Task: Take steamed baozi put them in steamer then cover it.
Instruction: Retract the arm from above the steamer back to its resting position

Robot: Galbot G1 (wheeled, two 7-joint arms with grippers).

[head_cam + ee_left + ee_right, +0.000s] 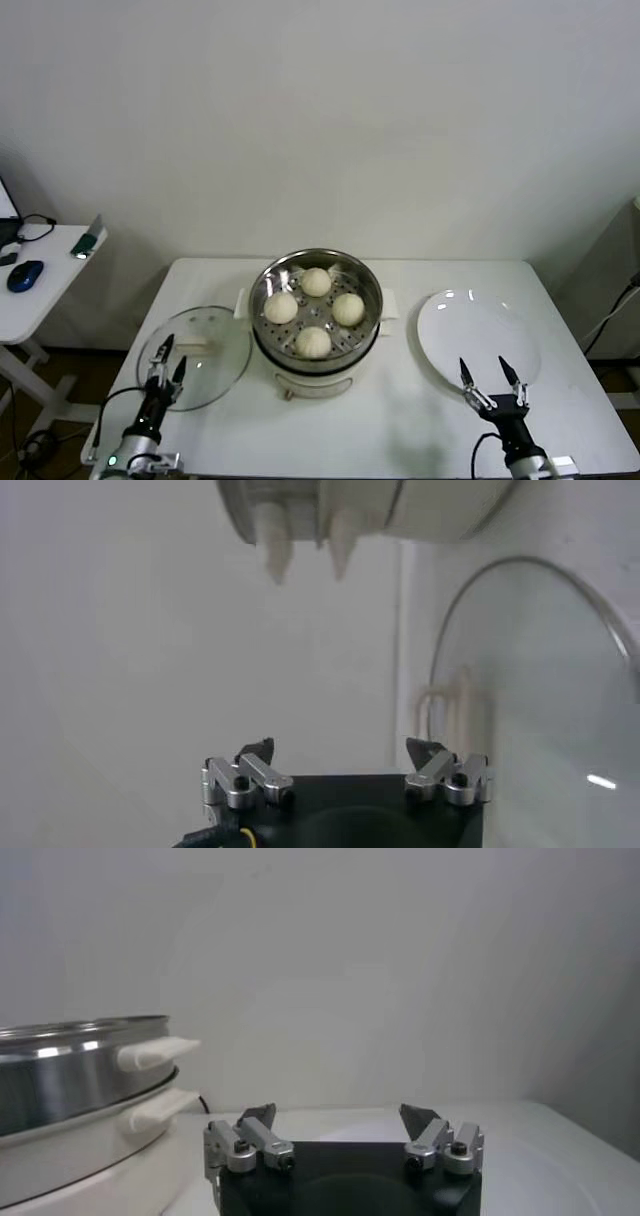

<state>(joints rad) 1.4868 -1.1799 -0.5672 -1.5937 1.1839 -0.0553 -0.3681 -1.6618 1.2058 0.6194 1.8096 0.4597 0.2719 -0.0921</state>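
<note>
On the counter (400, 420), four baozi (314, 311) sit in the steamer (316, 300); the cover (200, 352) lies flat just ahead of the left hand (167, 358), open and empty. Right hand (490, 374), also open, hovers by the plate (478, 335).

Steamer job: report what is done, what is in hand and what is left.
Done: all four baozi sit in the steamer; the plate is bare. In hand: nothing; left gripper and right gripper are open, empty. Left: the cover lies on the table, not yet on.
</note>
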